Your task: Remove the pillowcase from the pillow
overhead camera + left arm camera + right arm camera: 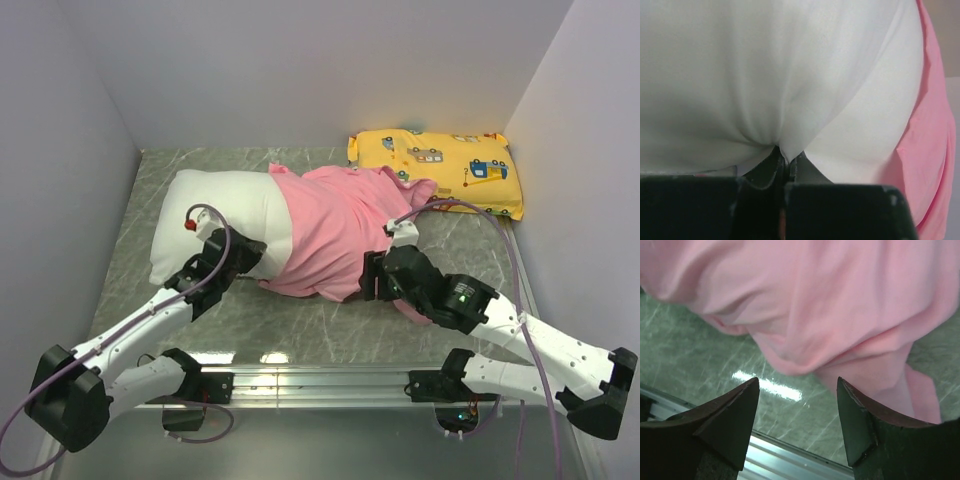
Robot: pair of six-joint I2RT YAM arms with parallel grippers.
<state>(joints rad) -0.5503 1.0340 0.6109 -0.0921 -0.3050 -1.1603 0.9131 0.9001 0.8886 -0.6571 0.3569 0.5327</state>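
The plump white pillow (215,212) lies across the table, its left half bare. The pink pillowcase (335,232) covers its right half, bunched and wrinkled. My left gripper (250,250) is at the pillow's near edge, close to the pillowcase hem. In the left wrist view it (786,159) is shut on a puckered fold of the white pillow (765,75), with the pillowcase (935,150) to the right. My right gripper (368,276) sits at the pillowcase's near right edge. It (797,385) stands open just in front of the hanging pink pillowcase (815,300), with nothing between its fingers.
A yellow cartoon-vehicle pillow (440,165) lies at the back right by the wall. White walls close in the left, back and right. The grey marbled table (690,350) shows under the right gripper, with the metal rail (780,455) at the near edge.
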